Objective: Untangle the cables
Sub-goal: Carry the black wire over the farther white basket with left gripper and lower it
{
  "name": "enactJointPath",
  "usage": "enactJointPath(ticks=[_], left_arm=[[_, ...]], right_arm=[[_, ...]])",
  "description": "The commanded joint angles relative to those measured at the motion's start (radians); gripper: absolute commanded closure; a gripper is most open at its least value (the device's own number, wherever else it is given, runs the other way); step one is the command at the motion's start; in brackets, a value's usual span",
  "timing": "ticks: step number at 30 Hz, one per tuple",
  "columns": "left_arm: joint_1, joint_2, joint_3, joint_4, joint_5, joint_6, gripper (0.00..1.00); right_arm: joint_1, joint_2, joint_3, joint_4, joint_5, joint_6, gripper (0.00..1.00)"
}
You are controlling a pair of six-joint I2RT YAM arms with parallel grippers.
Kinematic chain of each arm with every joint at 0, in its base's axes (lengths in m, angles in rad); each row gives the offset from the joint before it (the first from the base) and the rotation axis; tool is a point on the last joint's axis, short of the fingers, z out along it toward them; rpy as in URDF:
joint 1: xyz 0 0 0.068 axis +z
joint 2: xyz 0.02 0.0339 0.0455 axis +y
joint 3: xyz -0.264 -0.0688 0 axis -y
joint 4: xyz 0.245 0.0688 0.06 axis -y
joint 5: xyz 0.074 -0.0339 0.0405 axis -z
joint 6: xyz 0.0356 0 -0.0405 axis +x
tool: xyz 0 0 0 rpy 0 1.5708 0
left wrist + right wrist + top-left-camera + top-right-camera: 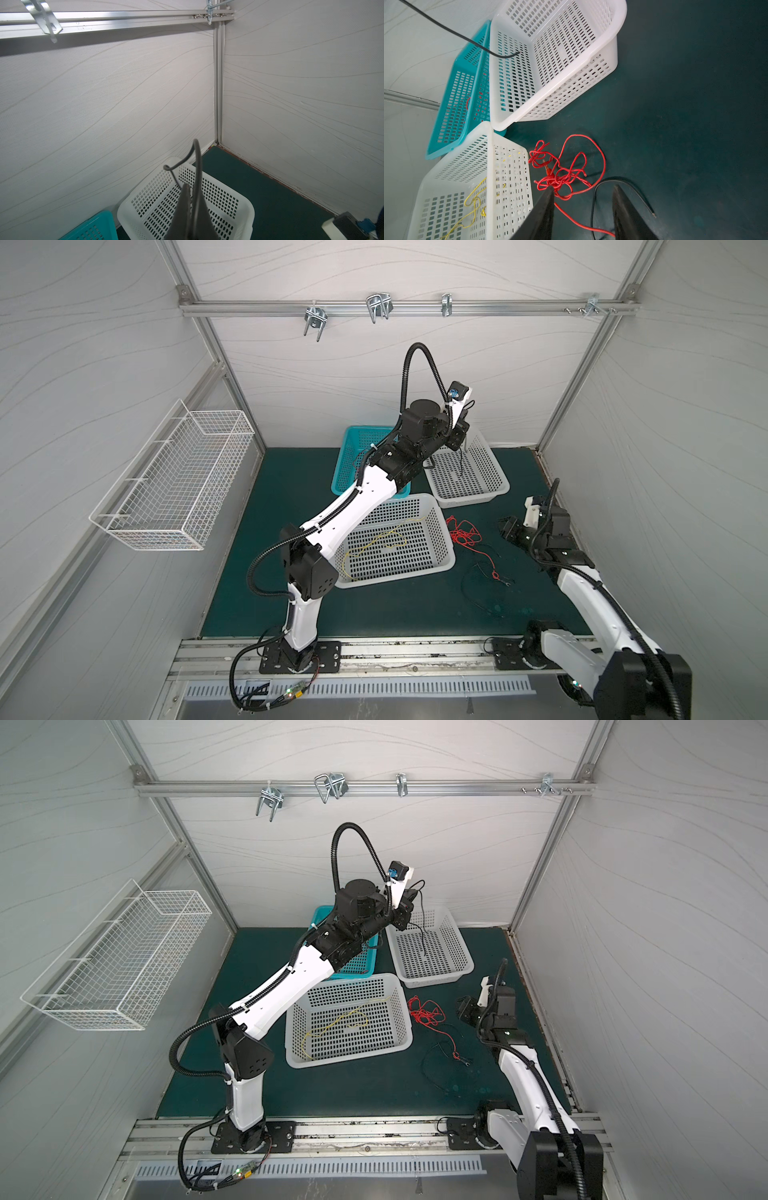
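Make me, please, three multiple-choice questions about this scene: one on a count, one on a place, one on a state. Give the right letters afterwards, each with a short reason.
1. How many plastic baskets stand on the green mat?
A. one
B. two
C. three

2. Where does the yellow cable lie?
A. on the mat
B. in the near white basket
C. in the teal basket

3. In what state is the left gripper?
A. shut on a black cable
B. open and empty
C. shut on a red cable

Answers:
1 C: the teal basket, the near white basket and a far white basket show in both top views.
2 B: the yellow strand runs over that basket's perforated floor.
3 A: the left wrist view shows the black cable rising from between the closed fingers.
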Motion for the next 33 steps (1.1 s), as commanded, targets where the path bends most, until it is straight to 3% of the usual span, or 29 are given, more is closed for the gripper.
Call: enactJointPath(ticks=[1, 9, 26, 31, 33], left_arm=[[0.018, 0.059, 0.091, 0.092, -0.012, -0.036, 1.00], [0.038, 0.220, 0.151, -0.098, -0.036, -0.155, 1.00], [0.038, 0.315, -0.038, -0.226, -0.039, -0.264, 1.00], [0.037, 0.297, -0.100, -0.235, -0.031, -0.265, 0.87], [0.035, 0.283, -0.134, -0.226, -0.024, -0.257, 0.76]], right_arm=[[-0.006, 0.011, -0.005, 0.022, -0.013, -0.002, 0.54], [-0.006, 0.023, -0.013, 0.027, -0.013, -0.005, 0.54], [-0.008, 0.061, -0.004, 0.050, -0.031, 0.005, 0.54], [-0.007, 0.069, 0.015, 0.039, -0.037, 0.005, 0.54], [-0.007, 0.064, 0.025, 0.022, -0.031, -0.001, 0.54]])
